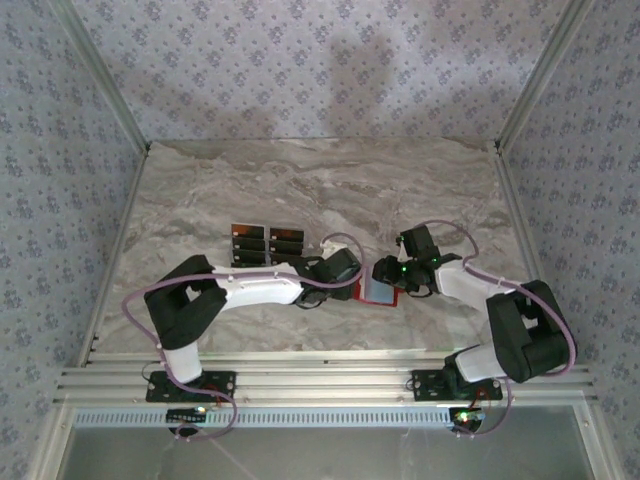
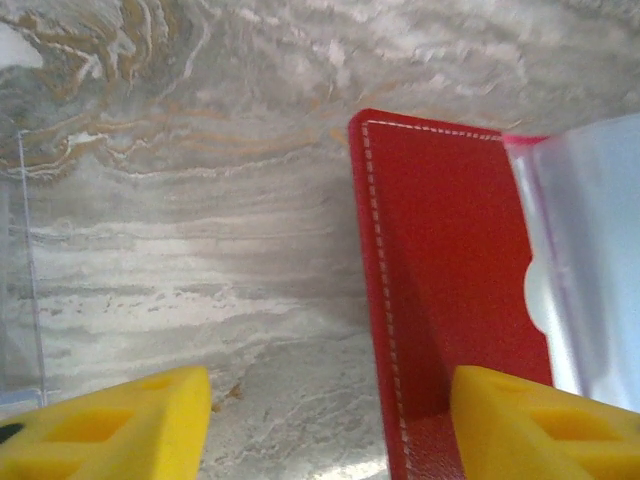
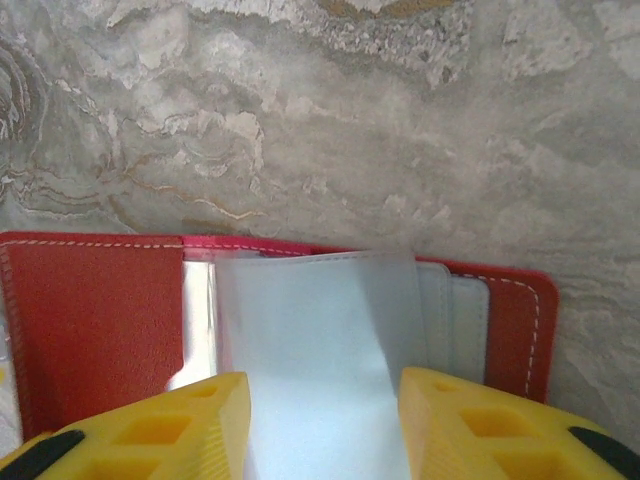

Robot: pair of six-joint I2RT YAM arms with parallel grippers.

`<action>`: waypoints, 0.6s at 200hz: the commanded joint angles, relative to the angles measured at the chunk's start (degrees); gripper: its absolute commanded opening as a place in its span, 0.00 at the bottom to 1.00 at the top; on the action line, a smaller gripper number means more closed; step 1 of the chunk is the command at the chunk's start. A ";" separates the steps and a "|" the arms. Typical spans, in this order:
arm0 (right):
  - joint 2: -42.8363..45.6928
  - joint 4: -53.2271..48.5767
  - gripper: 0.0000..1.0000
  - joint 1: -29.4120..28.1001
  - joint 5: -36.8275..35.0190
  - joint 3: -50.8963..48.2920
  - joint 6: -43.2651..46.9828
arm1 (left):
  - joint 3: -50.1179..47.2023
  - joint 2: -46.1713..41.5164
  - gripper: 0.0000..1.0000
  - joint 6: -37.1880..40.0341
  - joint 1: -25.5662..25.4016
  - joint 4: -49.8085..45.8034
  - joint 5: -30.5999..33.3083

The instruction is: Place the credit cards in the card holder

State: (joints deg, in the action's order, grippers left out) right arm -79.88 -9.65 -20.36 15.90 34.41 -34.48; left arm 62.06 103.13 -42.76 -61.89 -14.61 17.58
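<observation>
Seen from above, a grey marbled table (image 1: pixel 300 180) holds an open red card holder (image 1: pixel 378 292) near its middle, towards the near edge. It lies between the left gripper (image 1: pixel 352 282) and the right gripper (image 1: pixel 386 272). The black credit cards (image 1: pixel 266 243) lie in a tidy group to the left and slightly farther away, apart from the card holder.

In the left wrist view, the left gripper's (image 2: pixel 330 430) yellow fingers are spread wide, and one hangs over the red card holder (image 2: pixel 440 280).

In the right wrist view, the right gripper's (image 3: pixel 320 430) fingers flank a pale translucent sleeve (image 3: pixel 320 350) of the card holder (image 3: pixel 90 320). Whether they pinch it cannot be told.
</observation>
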 commanded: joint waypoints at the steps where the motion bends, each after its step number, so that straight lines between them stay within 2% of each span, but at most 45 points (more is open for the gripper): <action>1: 1.42 -4.19 0.48 0.33 -0.55 -0.02 1.73 | -1.21 1.28 0.59 -0.30 -0.14 -1.22 -0.28; 28: 1.80 -5.25 0.48 0.35 -0.70 1.06 2.66 | -2.03 1.55 0.55 -0.58 -0.25 -0.20 -1.03; 120: -3.79 -3.38 0.48 -0.37 0.52 2.28 2.86 | -3.24 2.41 0.52 -0.67 -0.43 2.34 -2.35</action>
State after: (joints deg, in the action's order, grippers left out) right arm -81.41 -12.14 -20.38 16.01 36.23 -32.08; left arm 59.88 104.79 -43.09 -61.91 -13.08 15.92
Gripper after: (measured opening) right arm 0.480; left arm 0.520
